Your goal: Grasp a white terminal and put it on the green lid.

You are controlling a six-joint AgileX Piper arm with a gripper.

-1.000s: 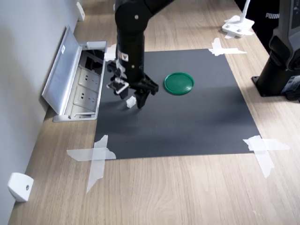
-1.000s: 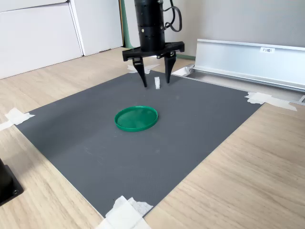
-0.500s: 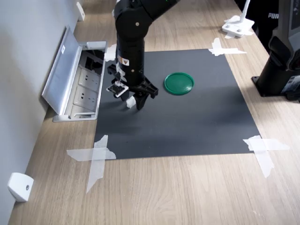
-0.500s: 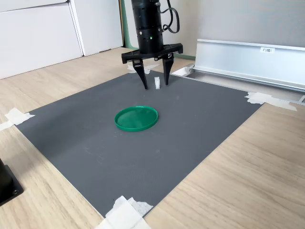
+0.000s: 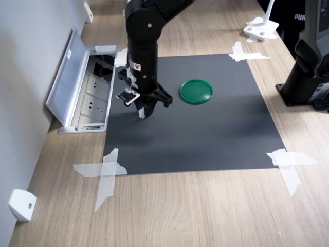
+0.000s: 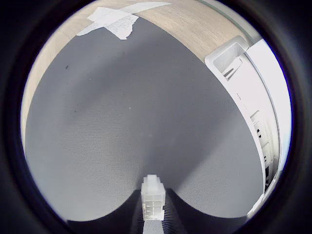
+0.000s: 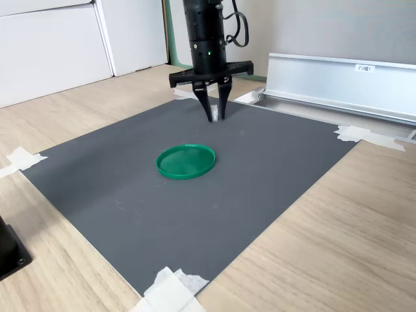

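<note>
The white terminal (image 6: 153,197) is a tiny stepped block, between my gripper's (image 5: 144,114) two dark fingers (image 6: 170,216) in the wrist view. In both exterior views the jaws stand nearly together, tips down at the black mat's (image 5: 205,134) surface, so only a sliver of the terminal (image 5: 141,113) shows. The gripper (image 7: 213,117) is still closing on it. The green lid (image 5: 196,91) lies flat on the mat, a short way toward the first exterior view's right of the gripper. In the second exterior view the green lid (image 7: 186,161) sits nearer the camera than the gripper.
An open metal socket box (image 5: 85,90) lies beside the mat on the first exterior view's left. Tape strips (image 5: 105,172) hold the mat's corners. A white wedge (image 5: 21,205) sits near the wall, and a black base (image 5: 306,82) stands on the first exterior view's right.
The jaws have come nearly together from wide open around the white terminal. The arm has barely shifted.
</note>
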